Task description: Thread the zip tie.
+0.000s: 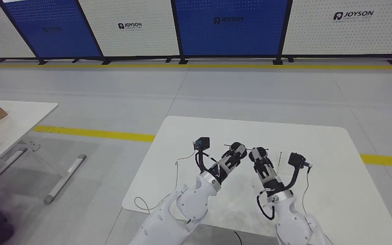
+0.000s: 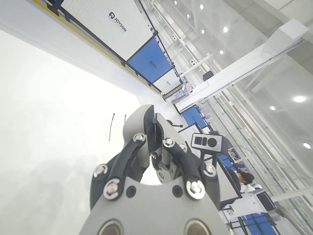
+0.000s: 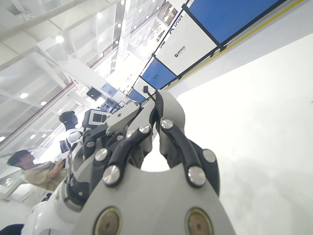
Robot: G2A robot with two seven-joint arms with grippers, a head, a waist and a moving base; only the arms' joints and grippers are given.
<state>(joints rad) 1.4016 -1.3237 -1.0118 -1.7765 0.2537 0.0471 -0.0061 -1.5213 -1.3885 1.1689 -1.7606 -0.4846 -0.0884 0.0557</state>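
Above the white table (image 1: pixel 318 147) my two grippers hover close together, tips nearly meeting. My left gripper (image 1: pixel 236 151) (image 2: pixel 154 117) is shut, and a thin black zip tie strip (image 2: pixel 155 129) runs between its pads with a small black end showing at the tips. My right gripper (image 1: pixel 258 154) (image 3: pixel 156 97) is shut on a black zip tie (image 3: pixel 146 90), whose square head sticks out on the side away from the left gripper (image 3: pixel 127 113). I cannot tell whether both grippers hold the same tie.
A spare black zip tie lies on the table just right of the grippers in the top view. A second white table (image 1: pixel 18 116) stands at the left. Fence panels (image 1: pixel 233 27) line the back.
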